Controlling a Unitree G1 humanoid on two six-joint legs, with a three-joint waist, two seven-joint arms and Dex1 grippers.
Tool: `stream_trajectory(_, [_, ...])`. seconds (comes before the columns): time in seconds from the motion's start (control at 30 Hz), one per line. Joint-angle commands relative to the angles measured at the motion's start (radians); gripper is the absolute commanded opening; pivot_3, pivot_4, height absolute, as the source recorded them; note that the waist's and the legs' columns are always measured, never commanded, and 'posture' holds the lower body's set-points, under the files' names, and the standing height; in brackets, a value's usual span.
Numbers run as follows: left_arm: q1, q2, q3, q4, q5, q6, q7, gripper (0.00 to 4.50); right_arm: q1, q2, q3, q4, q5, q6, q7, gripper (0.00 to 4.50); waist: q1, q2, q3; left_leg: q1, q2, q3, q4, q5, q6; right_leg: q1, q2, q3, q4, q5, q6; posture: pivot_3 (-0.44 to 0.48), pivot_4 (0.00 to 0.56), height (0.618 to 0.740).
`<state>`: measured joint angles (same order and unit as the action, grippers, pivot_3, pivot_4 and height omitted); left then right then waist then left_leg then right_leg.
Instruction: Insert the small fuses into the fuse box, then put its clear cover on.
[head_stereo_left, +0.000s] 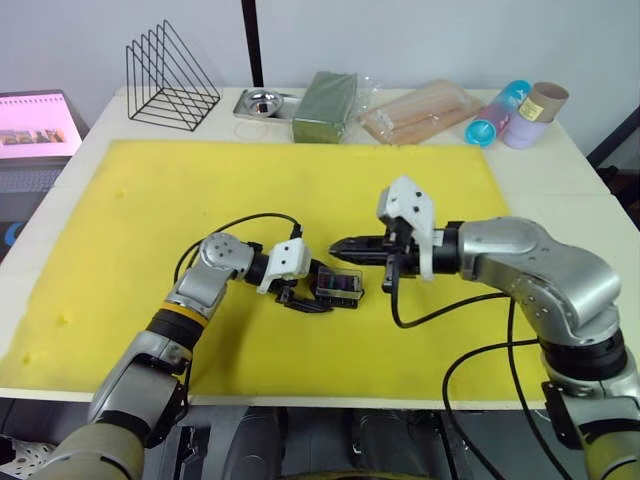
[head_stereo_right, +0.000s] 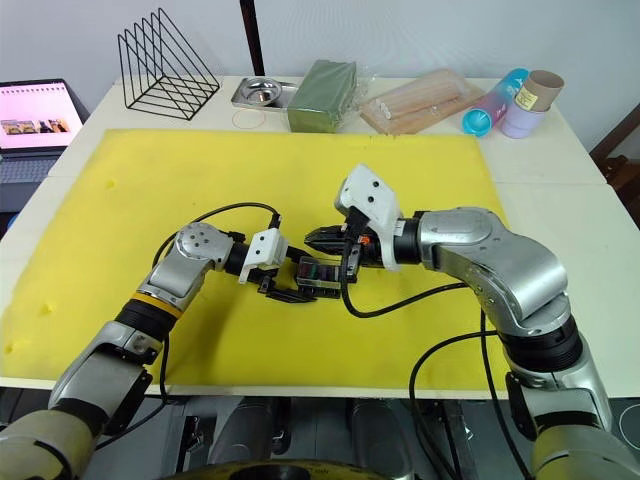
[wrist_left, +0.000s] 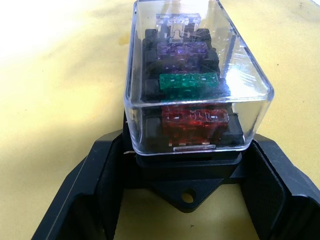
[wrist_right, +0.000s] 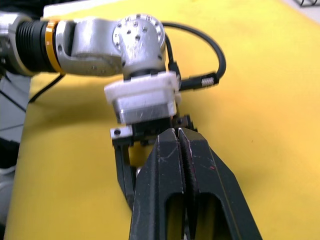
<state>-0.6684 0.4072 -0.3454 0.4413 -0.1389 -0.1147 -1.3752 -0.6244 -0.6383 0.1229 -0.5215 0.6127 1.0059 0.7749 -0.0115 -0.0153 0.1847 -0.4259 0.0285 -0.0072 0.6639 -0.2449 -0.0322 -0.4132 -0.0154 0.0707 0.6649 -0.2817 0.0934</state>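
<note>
All four fuses sit in the fuse box (wrist_left: 187, 165): red (wrist_left: 195, 119) nearest my left wrist, then green (wrist_left: 189, 85), then the two purple-grey ones (wrist_left: 181, 49) behind. The clear cover (wrist_left: 192, 75) is already over them, resting on top of the black block. So the inserting is done and the cover is on; what I cannot judge from here is whether it has clicked fully home all round, since the near edge looks seated but the far end is hard to read.

The box lies on the yellow mat (head_stereo_left: 130, 220) on the table, near its middle. My left tool (head_stereo_left: 312, 296) has its two fingers on either side of the box's base, closed against it and steadying it. My right tool (head_stereo_left: 340, 250) has its fingers pressed together with nothing between them, its tip just above the cover, likely placed for a final press down.
</note>
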Motion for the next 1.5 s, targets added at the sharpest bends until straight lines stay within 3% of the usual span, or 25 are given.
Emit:
stream_trajectory(0.03, [-0.002, -0.003, 0.013, -0.012, 0.008, 0.005, 0.017, 2.85, 0.014, 0.018, 0.002, 0.005, 0.001, -0.033, -0.005, 0.05, 0.000, 0.000, 0.000, 0.000, 0.000, 0.000, 0.000, 0.000, 0.000, 0.000, 0.000, 0.000, 0.000, 0.000, 0.000, 0.000, 0.150, 0.740])
stream_trajectory(0.13, [0.002, -0.001, 0.015, -0.017, 0.008, 0.010, 0.022, 2.85, 0.146, -0.023, 0.241, 0.116, -0.173, -0.120, 0.004, 0.05, 0.001, -0.003, -0.002, 0.001, 0.000, -0.001, 0.000, 0.000, 0.000, 0.001, 0.000, -0.001, 0.000, 0.000, 0.000, 0.000, 0.150, 0.740])
stream_trajectory(0.23, [0.010, 0.002, 0.018, -0.030, 0.010, 0.015, 0.023, 2.85, 0.192, -0.042, 0.343, 0.152, -0.261, -0.173, 0.018, 0.05, -0.007, 0.004, -0.006, 0.002, -0.001, 0.002, 0.000, 0.000, 0.000, 0.002, 0.000, 0.001, 0.000, 0.000, 0.000, 0.000, 0.150, 0.740])
stream_trajectory(0.33, [0.016, 0.004, 0.024, -0.041, 0.013, 0.022, 0.021, 2.85, 0.187, -0.025, 0.309, 0.160, -0.249, -0.162, 0.016, 0.05, -0.007, 0.001, -0.009, 0.012, 0.001, 0.001, -0.001, -0.001, 0.002, 0.010, 0.002, 0.001, -0.001, -0.001, 0.000, 0.000, 0.150, 0.740])
stream_trajectory(0.63, [0.015, 0.002, 0.025, -0.040, 0.016, 0.022, 0.027, 2.85, 0.176, -0.031, 0.239, 0.080, -0.206, -0.146, 0.039, 0.05, -0.003, 0.001, -0.009, 0.014, 0.002, 0.001, -0.001, -0.002, 0.003, 0.012, 0.002, 0.002, -0.001, -0.001, -0.001, 0.000, 0.150, 0.740])
stream_trajectory(1.5, [0.016, -0.005, 0.029, -0.043, 0.021, 0.039, 0.026, 2.85, 0.270, -0.042, 0.408, 0.196, -0.297, -0.036, 0.022, 0.05, -0.005, -0.003, -0.021, 0.018, 0.003, 0.001, -0.002, -0.004, 0.006, 0.016, 0.002, 0.002, -0.002, -0.004, -0.005, 0.000, 0.150, 0.740])
